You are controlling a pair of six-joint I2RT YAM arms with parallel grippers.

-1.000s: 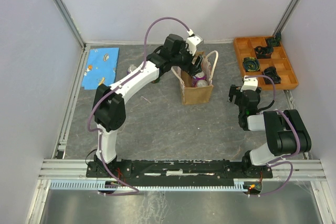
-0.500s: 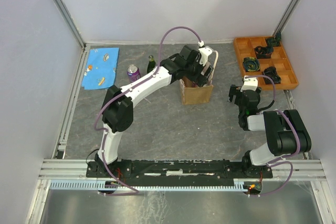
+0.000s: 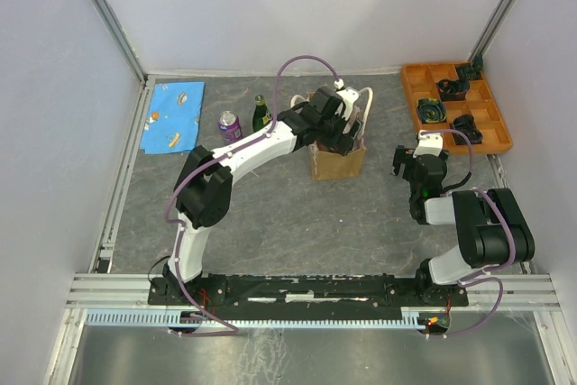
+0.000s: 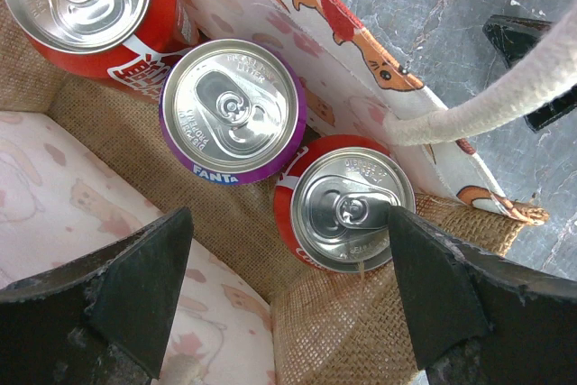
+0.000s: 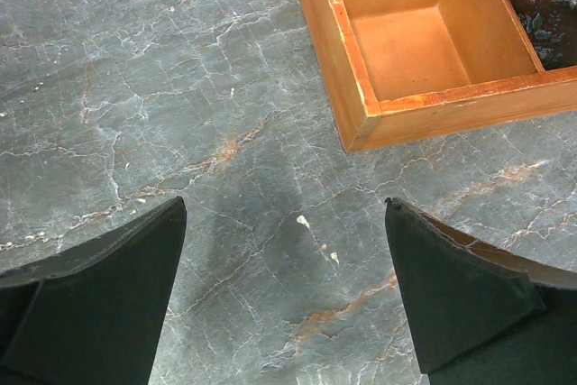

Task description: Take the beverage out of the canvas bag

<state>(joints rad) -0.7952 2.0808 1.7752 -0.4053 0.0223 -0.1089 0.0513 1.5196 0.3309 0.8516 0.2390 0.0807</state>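
The tan canvas bag [image 3: 339,161] stands upright at the table's middle back, two white rope handles [image 3: 368,102] showing. My left gripper [image 3: 343,137] is open over its mouth. The left wrist view looks down into the bag [image 4: 225,223]. Three cans stand inside: a red can [image 4: 86,2], a purple Fanta can [image 4: 232,110] and a second red can [image 4: 352,207]. The left gripper [image 4: 288,290] is empty, its right finger [image 4: 433,286] over the edge of the second red can. My right gripper [image 5: 286,295] is open over bare table.
A purple can [image 3: 230,124] and a green bottle [image 3: 261,114] stand on the table left of the bag. A blue cloth [image 3: 174,114] lies at the far left. The orange compartment tray [image 3: 455,107] sits at the back right, its corner in the right wrist view [image 5: 424,51].
My left gripper lowered over the bag's mouth. The purple can and green bottle on the table came into view behind the arm. The right arm has not moved.
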